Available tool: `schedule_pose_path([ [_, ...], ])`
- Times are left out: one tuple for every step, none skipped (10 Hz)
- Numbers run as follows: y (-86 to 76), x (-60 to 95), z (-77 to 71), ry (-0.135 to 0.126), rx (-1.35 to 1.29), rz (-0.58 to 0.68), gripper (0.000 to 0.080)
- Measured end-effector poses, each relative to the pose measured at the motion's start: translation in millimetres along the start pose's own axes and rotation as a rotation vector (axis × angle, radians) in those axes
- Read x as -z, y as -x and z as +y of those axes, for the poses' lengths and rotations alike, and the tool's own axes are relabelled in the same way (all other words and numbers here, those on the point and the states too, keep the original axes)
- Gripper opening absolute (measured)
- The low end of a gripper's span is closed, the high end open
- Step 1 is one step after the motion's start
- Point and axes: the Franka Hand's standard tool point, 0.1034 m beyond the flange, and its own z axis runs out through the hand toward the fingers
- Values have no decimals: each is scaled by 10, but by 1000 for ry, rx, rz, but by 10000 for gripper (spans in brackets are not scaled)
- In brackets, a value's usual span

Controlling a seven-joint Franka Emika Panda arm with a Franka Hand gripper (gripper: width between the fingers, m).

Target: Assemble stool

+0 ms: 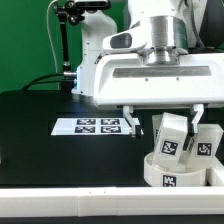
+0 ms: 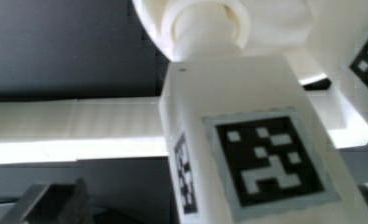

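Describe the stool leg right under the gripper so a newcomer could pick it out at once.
Start at the arm's big white gripper on the exterior view's right. Below it sits the round white seat, with blocky tagged legs standing around it. The leg you want sits at a slant between the open fingers, nearest the marker board; the other leg stands further toward the exterior view's right.

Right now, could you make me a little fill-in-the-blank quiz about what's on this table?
1. The marker board carries ___ tags.
2. The table is ___ in colour.
3. The stool's white seat is ___ in shape.
4. The gripper above the legs has its jaws ___.
Missing words: four; black; round; open.
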Motion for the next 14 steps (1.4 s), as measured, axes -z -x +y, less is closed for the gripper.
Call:
schedule_pose_path([
  [-18, 28, 1, -6, -5, -15, 649],
  [-38, 47, -2, -8, -6, -15, 649],
  [-37, 51, -17, -9, -6, -14, 649],
  [-32, 53, -43, -11, -3, -14, 649],
  [-19, 54, -67, -13, -1, -15, 649],
  [-4, 54, -88, -15, 3, -17, 649],
  [-2, 53, -91, -15, 3, -17, 649],
  [0, 54, -97, -16, 4, -18, 649],
  [-11, 69, -113, -18, 5, -17, 649],
  [-36, 105, -130, -21, 6, -11, 649],
  [-61, 132, -134, -23, 5, -7, 649],
  [-92, 157, -137, -24, 5, -1, 649],
  [-125, 181, -129, -25, 3, 4, 649],
  [-183, 201, -115, -28, 5, 1, 649],
])
